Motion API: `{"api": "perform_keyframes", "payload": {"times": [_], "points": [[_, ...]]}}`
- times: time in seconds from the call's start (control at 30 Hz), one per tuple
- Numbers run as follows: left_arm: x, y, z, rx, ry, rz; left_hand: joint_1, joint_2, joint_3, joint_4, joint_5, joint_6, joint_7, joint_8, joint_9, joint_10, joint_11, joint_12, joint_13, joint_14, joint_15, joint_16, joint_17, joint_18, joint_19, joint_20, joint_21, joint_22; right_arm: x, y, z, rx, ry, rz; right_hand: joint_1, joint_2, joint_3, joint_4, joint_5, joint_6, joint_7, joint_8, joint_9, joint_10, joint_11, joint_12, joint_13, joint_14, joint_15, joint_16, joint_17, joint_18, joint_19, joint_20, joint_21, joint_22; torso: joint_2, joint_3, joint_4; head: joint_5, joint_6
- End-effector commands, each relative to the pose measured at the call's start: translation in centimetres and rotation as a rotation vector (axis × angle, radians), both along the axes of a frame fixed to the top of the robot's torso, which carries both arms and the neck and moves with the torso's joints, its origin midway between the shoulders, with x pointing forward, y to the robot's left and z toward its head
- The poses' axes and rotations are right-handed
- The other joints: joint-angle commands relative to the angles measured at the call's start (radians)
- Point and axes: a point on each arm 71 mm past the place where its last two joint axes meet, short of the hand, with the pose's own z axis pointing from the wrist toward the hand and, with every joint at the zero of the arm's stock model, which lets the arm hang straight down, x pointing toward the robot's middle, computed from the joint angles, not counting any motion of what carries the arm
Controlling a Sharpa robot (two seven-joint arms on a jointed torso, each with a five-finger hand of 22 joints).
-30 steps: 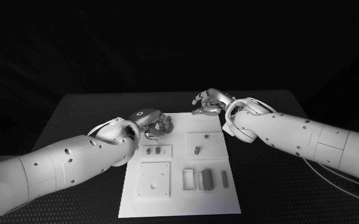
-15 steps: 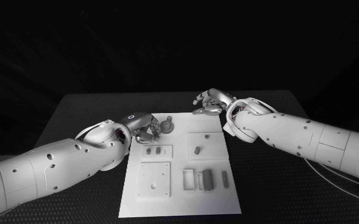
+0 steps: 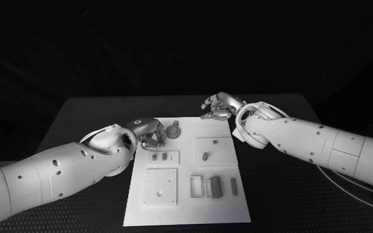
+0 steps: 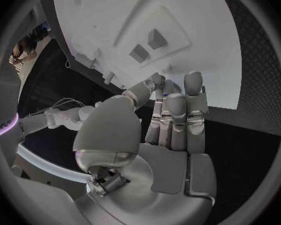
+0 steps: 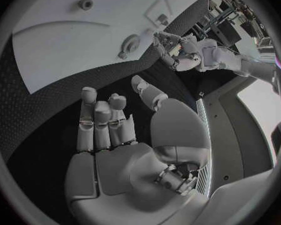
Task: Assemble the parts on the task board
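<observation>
- Your left hand point(image 3: 151, 135) sits at the task board's point(image 3: 186, 214) left edge, near the far end. In the left wrist view its fingers point(image 4: 178, 115) lie side by side, extended, with a small part between them and the thumb.
- Just beside that hand, on the board's far end, lies a round grey part with a small tab point(image 3: 172, 131). From the head view you cannot tell whether the fingertips touch it; the hand's own knuckles cover that spot.
- Your right hand point(image 3: 218, 107) hovers at the board's far right corner. The right wrist view shows its palm bare, fingers point(image 5: 97, 120) straight and close together, holding nothing.
- Nearer the robot, two small parts stand in a raised block point(image 3: 161, 157) on the board's left side.
- One small peg point(image 3: 204, 156) stands in the square block right of it.
- Slim upright parts point(image 3: 214, 185) stand in a row near the board's near right; their exact shapes are hard to make out.
- The black table point(image 3: 77, 114) fades into darkness behind.
</observation>
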Motion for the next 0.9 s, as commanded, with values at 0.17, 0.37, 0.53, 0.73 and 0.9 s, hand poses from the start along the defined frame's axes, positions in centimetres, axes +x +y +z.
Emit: {"api": "perform_keyframes", "payload": {"times": [0.17,0.37,0.53,0.73,0.9], "points": [[0.24,-0.05,-0.25,0.044,-0.002,-0.009,0.0,0.008,0.007,-0.002,0.003,0.008,0.003,0.005,0.001,0.009,0.0,0.001,0.001,0.004,-0.004,-0.007,0.0,0.076,-0.001,-0.009,0.001,0.02,-0.07,0.15,-0.06,-0.002,0.009,0.019,-0.009,0.0,0.001,0.008,-0.001,0.001,0.008,0.003,-0.001,-0.006,-0.001,0.007,-0.001,-0.002,-0.007,0.004,-0.001,0.016,0.001,-0.006,0.004,0.013,0.0,0.0009,-0.0001,-0.001,-0.002],[0.19,-0.44,-0.44,0.052,0.007,-0.019,0.001,0.007,0.008,-0.002,0.003,0.008,0.003,0.004,0.001,0.009,0.0,0.0,0.002,0.004,-0.004,-0.008,0.0,0.075,-0.001,-0.01,0.0,0.02,-0.08,0.16,-0.07,-0.001,0.009,0.019,-0.009,-0.001,0.001,0.007,-0.001,0.001,0.008,0.003,-0.001,-0.006,-0.001,0.007,-0.001,-0.002,-0.007,0.004,-0.001,0.016,0.001,-0.006,0.004,0.013,0.0,0.0008,-0.0003,0.0,-0.004],[0.25,-0.42,-0.62,0.064,0.018,-0.017,0.001,0.006,0.009,-0.003,0.003,0.008,0.003,0.004,0.002,0.009,0.0,-0.001,0.002,0.004,-0.004,-0.008,0.0,0.075,-0.002,-0.01,0.0,0.02,-0.07,0.13,-0.08,-0.001,0.009,0.019,-0.009,-0.001,0.0,0.008,-0.001,0.0,0.008,0.003,-0.001,-0.006,-0.001,0.007,-0.002,-0.002,-0.007,0.004,-0.002,0.016,0.001,-0.006,0.004,0.013,0.0,0.0002,0.0,-0.004,-0.004],[0.3,-0.41,-0.71,0.08,0.014,-0.021,0.001,0.005,0.009,-0.002,0.003,0.007,0.003,0.004,0.002,0.009,0.0,-0.002,0.002,0.004,-0.004,-0.008,0.0,0.074,-0.003,-0.01,0.0,0.02,-0.08,0.13,-0.1,-0.002,0.011,0.02,-0.009,-0.001,0.0,0.008,-0.001,0.0,0.008,0.003,-0.001,-0.006,-0.001,0.007,-0.002,-0.003,-0.007,0.004,-0.002,0.016,0.001,-0.006,0.004,0.013,0.0,0.0005,0.0001,-0.003,-0.006],[0.3,-0.49,-0.79,0.089,0.022,-0.021,0.001,0.005,0.009,-0.002,0.003,0.007,0.003,0.003,0.002,0.009,0.0,-0.002,0.002,0.004,-0.004,-0.009,0.0,0.074,-0.003,-0.01,-0.001,0.02,-0.08,0.13,-0.12,-0.002,0.012,0.02,-0.009,-0.001,0.0,0.007,-0.001,0.0,0.008,0.003,-0.001,-0.006,-0.001,0.007,-0.002,-0.003,-0.007,0.004,-0.002,0.016,0.001,-0.006,0.003,0.013,0.0,0.0,-0.0001,-0.002,-0.007]]}}
